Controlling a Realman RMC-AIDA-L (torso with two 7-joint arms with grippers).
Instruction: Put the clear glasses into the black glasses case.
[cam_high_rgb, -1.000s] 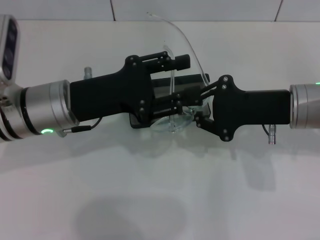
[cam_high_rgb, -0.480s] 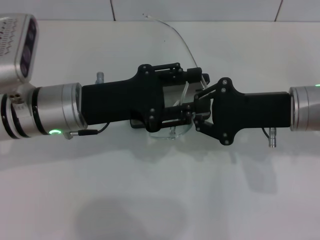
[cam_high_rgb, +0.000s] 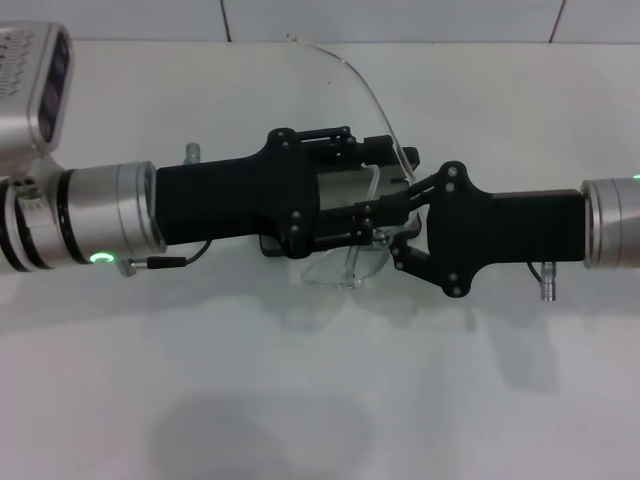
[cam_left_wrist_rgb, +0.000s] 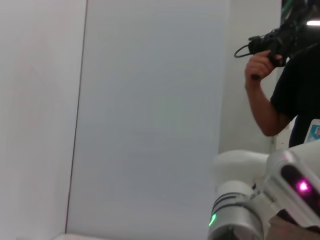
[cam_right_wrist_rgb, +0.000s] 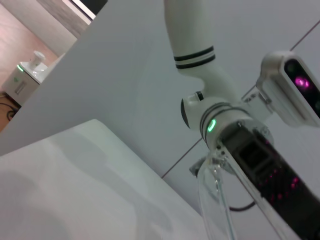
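Observation:
The clear glasses hang tilted over the black glasses case. Their lens bulges out toward the table's front and one thin arm curves up and back toward the wall. The case lies mid-table, mostly hidden under both grippers, with a bit of grey lining showing. My left gripper reaches in from the left, its fingers apart above the case with the glasses' arm passing between them. My right gripper comes from the right and closes on the glasses' right end. In the right wrist view the clear glasses sit close up.
The white table runs to a tiled wall behind. In the left wrist view a person holding a camera stands beyond the robot. Bare tabletop stretches in front of the case.
My left gripper moved right over the case, then slid slightly back, and its wrist rolled. The glasses sank lower and their lens shifted toward the front. The right gripper barely moved.

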